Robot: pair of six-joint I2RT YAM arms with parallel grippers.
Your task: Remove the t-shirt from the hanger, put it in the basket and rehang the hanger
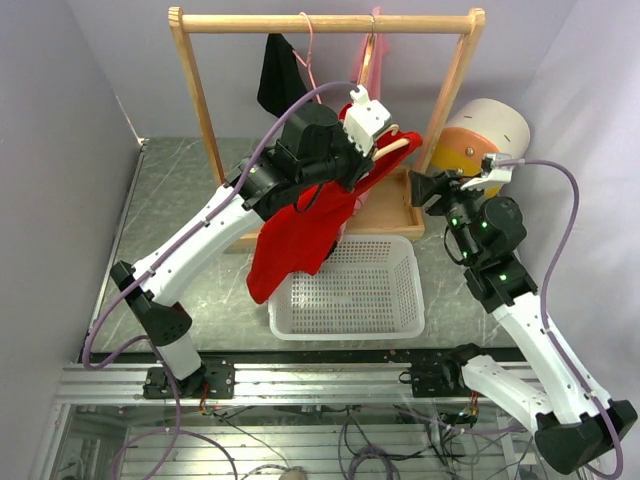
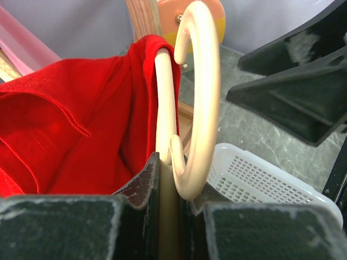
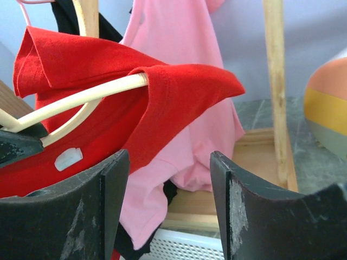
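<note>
In the top view, the red t-shirt [image 1: 300, 235] drapes over the hanger [image 1: 401, 146] at 12 o'clock of the basket [image 1: 414, 285]. Left wrist: my left end effector [image 2: 171, 179] is clenched on the hanger. Right wrist: my right end effector [image 3: 169, 184] gapes, released, with the t-shirt at its 12 o'clock.

Your worktop [image 1: 170, 200] is a grey-green marbled slab; towards its back you have a wooden rack [image 1: 197, 95] standing on a flat wooden base; just in front of that base sits a white perforated basket [image 1: 350, 333], upright and open-topped, its near wall close to the worktop's near edge. Right of the rack, beside its right post, a rounded object [image 1: 480, 140] banded in cream, orange and yellow rests on the worktop; whether it touches the rack you cannot tell.
</note>
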